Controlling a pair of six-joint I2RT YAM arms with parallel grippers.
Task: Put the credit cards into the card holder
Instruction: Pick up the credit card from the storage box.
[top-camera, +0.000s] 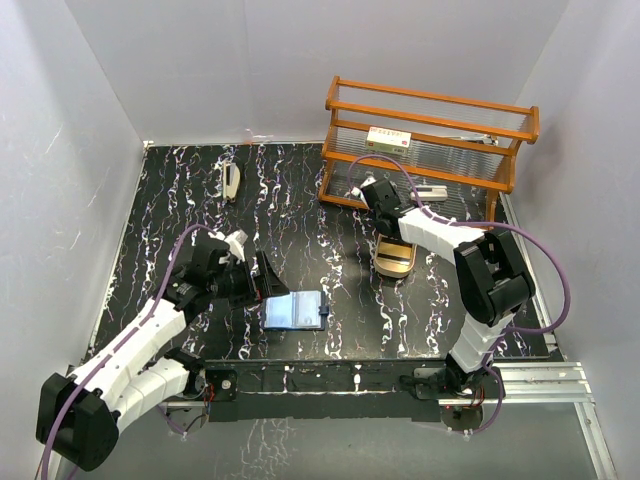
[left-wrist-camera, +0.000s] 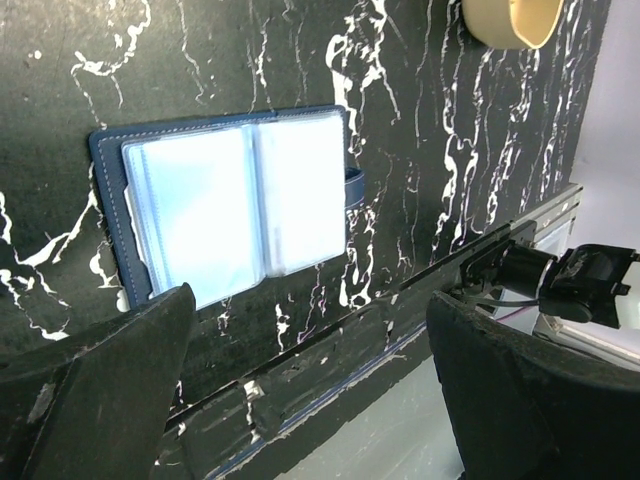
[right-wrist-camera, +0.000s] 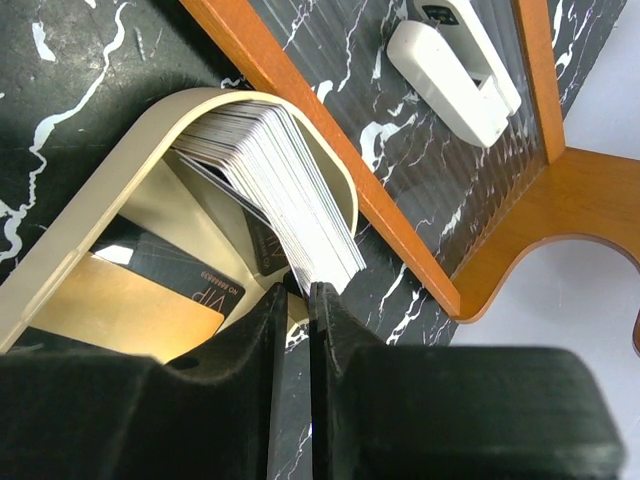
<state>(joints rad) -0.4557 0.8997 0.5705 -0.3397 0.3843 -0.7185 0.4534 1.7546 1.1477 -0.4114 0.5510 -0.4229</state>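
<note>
Credit cards (right-wrist-camera: 270, 170) in tray (right-wrist-camera: 90, 215) meet nearly shut right gripper (right-wrist-camera: 310, 295); left gripper (left-wrist-camera: 310, 310) wide

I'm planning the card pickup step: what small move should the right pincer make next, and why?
Probably close the right pincer fully on the nearest card edge. Its fingers stand almost together at the lower end of the card stack leaning in the tray; whether a card is between them I cannot tell. The card holder lies open beside the open left pincer.

text: "VIP" | on: black card (right-wrist-camera: 165, 265) in tray (right-wrist-camera: 90, 200) | number line beside it: illegible
</note>
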